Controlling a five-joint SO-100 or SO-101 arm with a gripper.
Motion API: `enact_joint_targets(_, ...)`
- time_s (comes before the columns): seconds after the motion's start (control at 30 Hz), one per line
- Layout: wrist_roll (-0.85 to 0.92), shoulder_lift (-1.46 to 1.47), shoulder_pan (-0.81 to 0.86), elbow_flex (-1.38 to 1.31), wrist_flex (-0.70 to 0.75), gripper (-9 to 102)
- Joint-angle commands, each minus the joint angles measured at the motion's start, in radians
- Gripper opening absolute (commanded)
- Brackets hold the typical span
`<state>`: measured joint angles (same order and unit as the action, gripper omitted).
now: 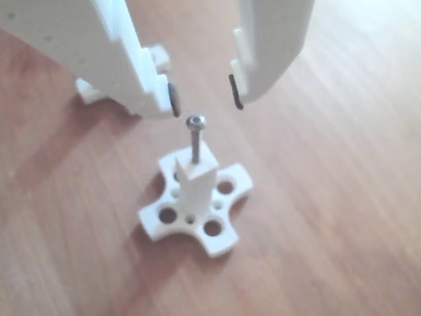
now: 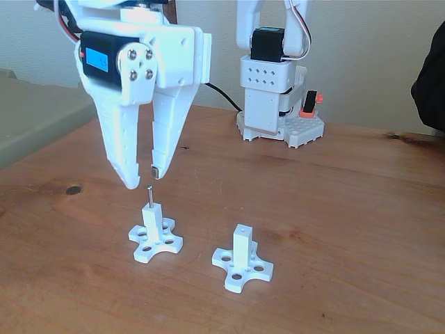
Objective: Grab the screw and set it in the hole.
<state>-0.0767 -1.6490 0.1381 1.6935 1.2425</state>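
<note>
A: Screw (image 1: 196, 134) position?
B: Upright, shank seated in the hole atop the left white post (image 2: 152, 220) in the fixed view.
A: Gripper (image 2: 142, 179) state?
B: Fingers spread apart, holding nothing, poised just above the screw head; second post (image 2: 241, 246) stands nearby on the wooden table (image 2: 348, 209)

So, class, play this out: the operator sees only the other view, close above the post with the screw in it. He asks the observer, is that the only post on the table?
Observer: No. In the fixed view a second post stands to the right of the post that holds the screw.
Operator: Is anything in that one?
Observer: No, its hole is empty.
Operator: How high is the tool?
Observer: The tool is open. Its tips hang about level with the top of the screw and do not grip it.
</note>
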Motion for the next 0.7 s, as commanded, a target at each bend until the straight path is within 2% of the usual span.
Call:
enact_joint_targets(0.0,0.002,-0.014,-0.011,-0.086,0.011,9)
enact_joint_targets(0.67,0.003,0.005,-0.006,-0.072,0.014,10)
